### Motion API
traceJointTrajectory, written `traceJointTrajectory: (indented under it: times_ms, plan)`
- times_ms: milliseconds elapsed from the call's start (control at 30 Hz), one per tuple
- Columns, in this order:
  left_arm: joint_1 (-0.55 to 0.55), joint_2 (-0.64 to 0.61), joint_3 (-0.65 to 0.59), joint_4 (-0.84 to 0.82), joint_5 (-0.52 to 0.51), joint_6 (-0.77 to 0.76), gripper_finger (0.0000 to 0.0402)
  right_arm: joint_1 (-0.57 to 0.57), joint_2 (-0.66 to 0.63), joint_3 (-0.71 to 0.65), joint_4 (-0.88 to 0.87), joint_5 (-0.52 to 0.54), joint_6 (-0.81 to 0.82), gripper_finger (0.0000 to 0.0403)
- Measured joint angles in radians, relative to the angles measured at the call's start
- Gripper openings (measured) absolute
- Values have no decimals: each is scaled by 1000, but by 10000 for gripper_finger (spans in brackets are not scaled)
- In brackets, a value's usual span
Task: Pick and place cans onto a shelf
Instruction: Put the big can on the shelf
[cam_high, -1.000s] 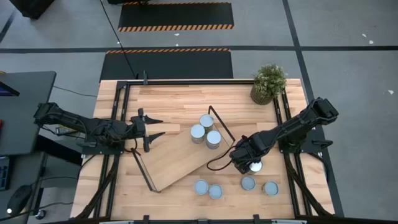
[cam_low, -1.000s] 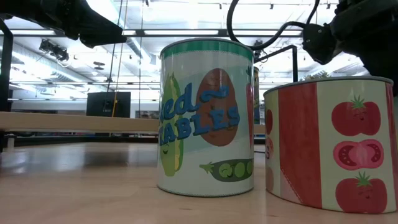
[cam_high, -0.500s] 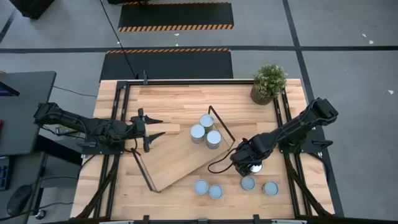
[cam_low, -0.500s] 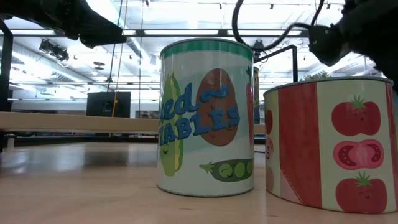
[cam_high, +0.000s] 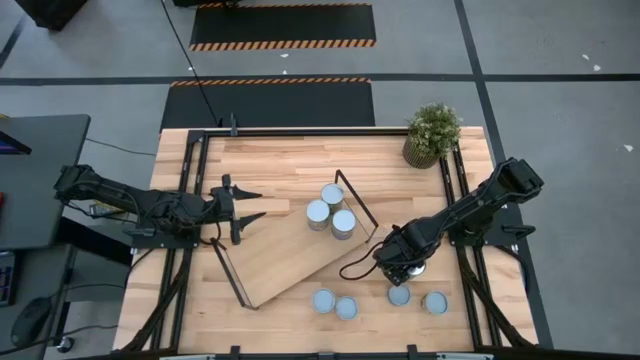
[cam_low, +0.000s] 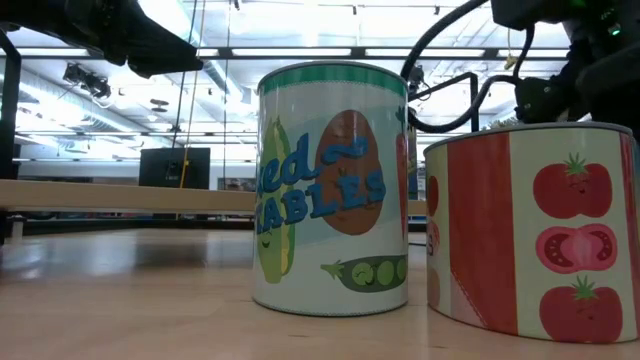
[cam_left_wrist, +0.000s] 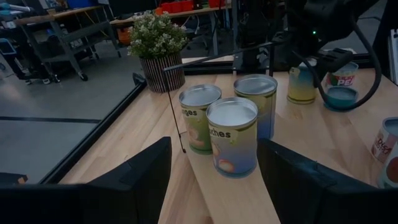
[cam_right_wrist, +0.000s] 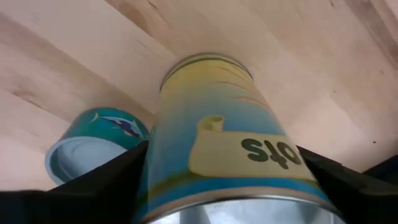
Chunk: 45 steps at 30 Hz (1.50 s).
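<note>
The shelf (cam_high: 285, 258), a light-wood board with a black wire loop at each end, lies slantwise mid-table. Three cans (cam_high: 331, 210) stand on its far right end, and also show in the left wrist view (cam_left_wrist: 231, 134). My left gripper (cam_high: 247, 206) hovers open over the shelf's left end, empty. My right gripper (cam_high: 402, 262) is right of the shelf, shut on a yellow-and-blue can (cam_right_wrist: 217, 137), whose top it partly hides from above. A short teal can (cam_right_wrist: 93, 149) stands beside it. Three more cans (cam_high: 334, 304) (cam_high: 434, 302) stand near the front edge. My right gripper has the yellow-and-blue can between its two fingers (cam_right_wrist: 102, 183), one on each opposite side of the round wall (cam_right_wrist: 163, 168) near the top rim. The fingers come from above, slanting down. The can is upright (cam_left_wrist: 301, 84); whether its bottom is off the table I cannot tell.
A potted green plant (cam_high: 432, 133) stands at the far right corner. Black rails (cam_high: 190, 190) run along the table's left and right sides. Two cans (cam_low: 330, 190) (cam_low: 530, 230) stand close before the low camera. Bare wood lies far of the shelf.
My right gripper has come down a little, over the yellow-and-blue can. The can's pale top, which showed beside the gripper before, is now partly covered.
</note>
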Motion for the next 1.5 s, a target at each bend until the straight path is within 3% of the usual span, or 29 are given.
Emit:
traceJointTrajectory:
  times_ms: [200, 400, 800, 967, 1133, 1500]
  plan:
    - [0, 0, 0, 0, 0, 0, 243, -6, 0, 16, 49, 9, -24, 321]
    - [0, 0, 0, 0, 0, 0, 243, 4, 5, 95, 143, 95, -86, 324]
    - [0, 0, 0, -5, 0, -1, 243, 23, 144, 264, 127, 70, -218, 324]
    - [0, 0, 0, -5, 0, -2, 243, 5, 258, 435, 23, 75, -325, 324]
    - [0, 0, 0, -5, 0, -2, 243, -17, 381, 680, -220, 173, -434, 324]
    - [0, 0, 0, -5, 0, -1, 243, -59, 636, 1181, -500, 343, -594, 324]
